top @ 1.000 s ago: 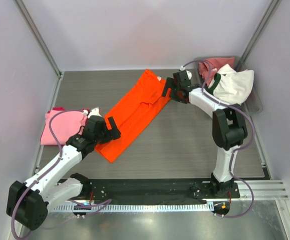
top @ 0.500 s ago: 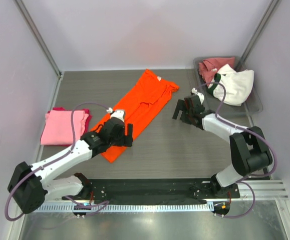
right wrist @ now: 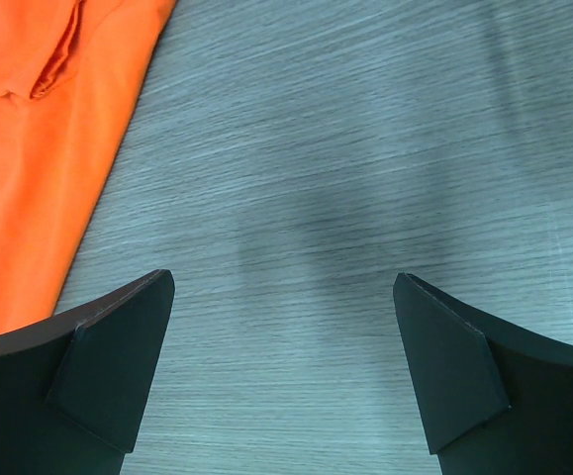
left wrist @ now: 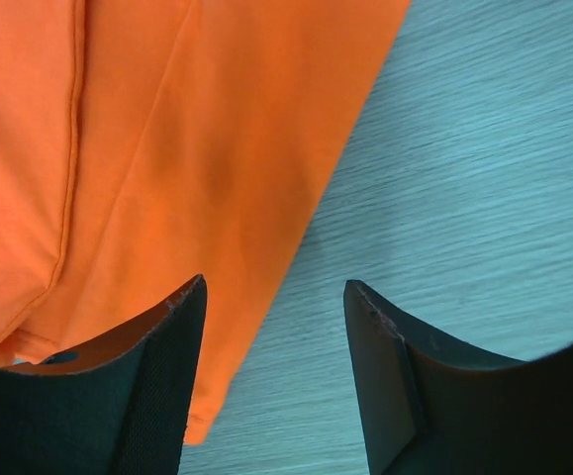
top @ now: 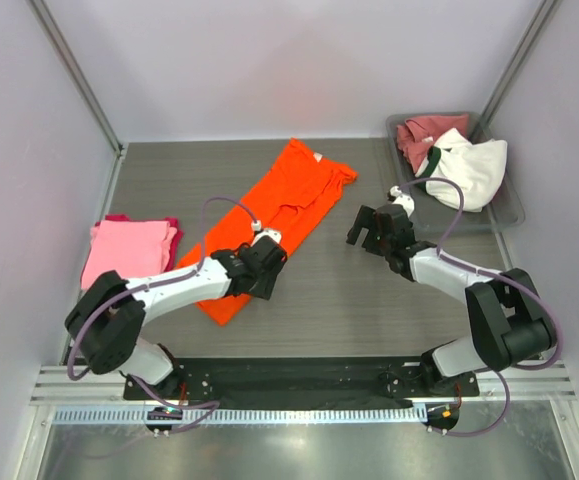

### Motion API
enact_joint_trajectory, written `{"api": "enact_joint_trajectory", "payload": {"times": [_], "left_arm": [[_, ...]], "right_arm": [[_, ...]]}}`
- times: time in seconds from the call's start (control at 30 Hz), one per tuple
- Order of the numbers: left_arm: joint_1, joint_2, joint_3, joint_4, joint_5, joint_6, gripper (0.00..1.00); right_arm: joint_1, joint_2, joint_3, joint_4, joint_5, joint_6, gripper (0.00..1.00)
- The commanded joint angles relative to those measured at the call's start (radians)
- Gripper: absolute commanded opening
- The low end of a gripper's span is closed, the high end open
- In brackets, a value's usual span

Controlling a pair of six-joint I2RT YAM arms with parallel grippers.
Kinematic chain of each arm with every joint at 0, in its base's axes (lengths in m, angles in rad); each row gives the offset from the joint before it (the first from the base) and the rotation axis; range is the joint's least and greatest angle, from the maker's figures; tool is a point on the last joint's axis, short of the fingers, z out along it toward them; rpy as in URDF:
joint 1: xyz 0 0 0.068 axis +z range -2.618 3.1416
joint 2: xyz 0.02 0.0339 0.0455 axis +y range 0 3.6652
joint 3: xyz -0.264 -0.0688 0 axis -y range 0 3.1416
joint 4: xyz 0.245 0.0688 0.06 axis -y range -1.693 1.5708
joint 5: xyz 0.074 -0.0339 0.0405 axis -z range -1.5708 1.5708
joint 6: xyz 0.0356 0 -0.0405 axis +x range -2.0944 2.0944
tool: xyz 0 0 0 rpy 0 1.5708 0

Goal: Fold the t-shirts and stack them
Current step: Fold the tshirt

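Grey wood-grain table (top: 369,300) is seen bare beneath the right gripper (right wrist: 284,282), which has been drawn back from the orange t-shirt (top: 279,215). Its jaws are spread wide and empty, with the shirt lying off to its left. The left gripper (left wrist: 271,287) has been swung across to the shirt's long right edge, and its jaws, partly narrowed, are set astride the cloth edge without yet pinching it. The lengthwise fold is judged finished, so a crosswise fold is likely next. Both arms are held low and outstretched. The pink stack (top: 129,250) waits to the left of the left gripper.
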Motion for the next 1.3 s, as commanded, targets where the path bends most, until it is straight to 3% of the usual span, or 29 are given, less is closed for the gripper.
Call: {"api": "enact_joint_trajectory", "payload": {"times": [0.0, 0.37, 0.57, 0.7, 0.87, 1.03, 1.17, 1.27], "left_arm": [[-0.001, 0.045, 0.037, -0.038, -0.031, 0.022, 0.58], [0.017, 0.151, 0.054, -0.06, -0.04, -0.012, 0.41], [0.025, 0.205, 0.06, -0.064, 0.037, -0.027, 0.22], [0.023, 0.202, 0.062, -0.043, 0.138, -0.043, 0.0], [-0.013, 0.203, 0.111, 0.018, 0.251, -0.121, 0.0], [-0.101, 0.34, 0.317, 0.045, 0.277, -0.21, 0.0], [-0.154, 0.461, 0.472, 0.095, 0.333, -0.289, 0.02], [-0.191, 0.478, 0.548, 0.114, 0.328, -0.31, 0.42]], "right_arm": [[0.0, -0.045, -0.02, 0.098, 0.005, 0.012, 1.0], [0.002, -0.052, -0.038, 0.119, 0.002, 0.017, 0.99], [0.0, -0.072, -0.05, 0.124, 0.02, 0.018, 1.0], [0.0, -0.088, -0.058, 0.122, 0.04, 0.018, 1.0], [0.0, -0.131, -0.063, 0.075, 0.109, 0.027, 0.99], [-0.009, -0.231, -0.052, -0.031, 0.201, 0.046, 0.99], [-0.014, -0.308, -0.02, -0.212, 0.31, 0.061, 1.0], [-0.023, -0.356, -0.016, -0.29, 0.328, 0.061, 1.0]]}}
